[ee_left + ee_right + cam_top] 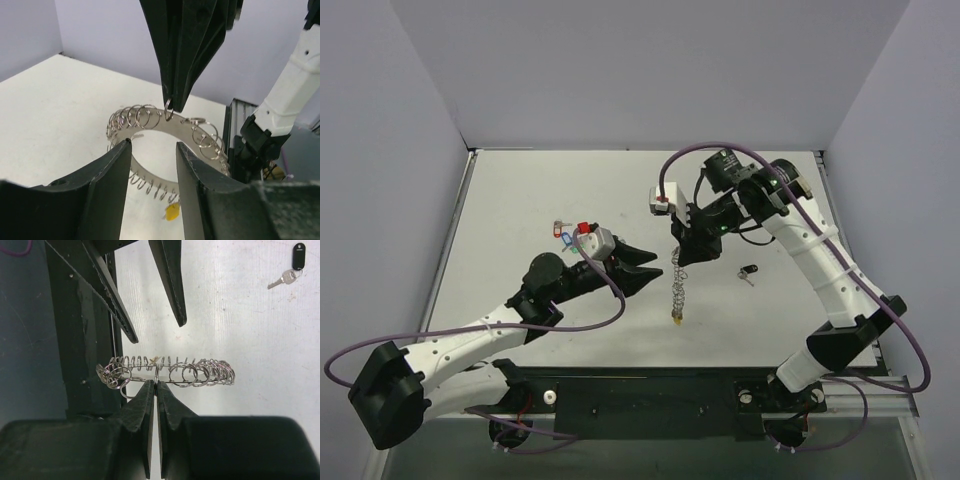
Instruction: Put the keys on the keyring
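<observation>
My right gripper (680, 258) is shut on one small ring of the keyring (677, 290), which hangs edge-on below it above the table. In the right wrist view the shut tips (156, 383) pinch a ring on the near side of the keyring (200, 372). A yellow-tagged key (172, 212) hangs from the keyring's low side. My left gripper (653, 280) is open and empty just left of the keyring; in its wrist view its tips (153, 150) stand in front of the keyring (145, 117). A black-tagged key (750, 271) lies right of it, also in the right wrist view (292, 262).
Several keys with blue, red and green tags (570, 231) lie on the table behind the left wrist. Grey walls close the table's left, back and right sides. The black mounting rail (650, 400) runs along the near edge.
</observation>
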Robot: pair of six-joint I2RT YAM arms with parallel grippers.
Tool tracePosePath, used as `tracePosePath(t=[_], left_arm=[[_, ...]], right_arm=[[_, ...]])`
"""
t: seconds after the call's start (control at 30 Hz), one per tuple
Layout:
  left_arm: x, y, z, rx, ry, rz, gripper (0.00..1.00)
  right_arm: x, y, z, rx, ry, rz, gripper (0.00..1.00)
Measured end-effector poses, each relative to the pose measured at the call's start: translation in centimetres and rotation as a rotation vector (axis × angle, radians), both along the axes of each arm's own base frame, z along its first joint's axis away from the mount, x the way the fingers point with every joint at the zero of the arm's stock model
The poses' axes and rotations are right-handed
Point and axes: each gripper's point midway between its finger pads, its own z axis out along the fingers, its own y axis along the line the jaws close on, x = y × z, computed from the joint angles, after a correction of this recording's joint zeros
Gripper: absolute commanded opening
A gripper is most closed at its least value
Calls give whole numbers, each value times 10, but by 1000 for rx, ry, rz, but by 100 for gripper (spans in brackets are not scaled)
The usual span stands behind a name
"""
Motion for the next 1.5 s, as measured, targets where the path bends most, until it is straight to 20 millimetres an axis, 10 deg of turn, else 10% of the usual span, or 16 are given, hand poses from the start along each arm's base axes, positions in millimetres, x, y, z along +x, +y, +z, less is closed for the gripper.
tracePosePath(t=[0.37, 1.5], left_arm=[[4, -9, -21, 128, -69, -11, 35], [21, -31, -19, 69, -129, 18, 27]], right_arm=[[26, 2, -14, -175, -98, 86, 0], [23, 3, -18, -179, -101, 139, 0]])
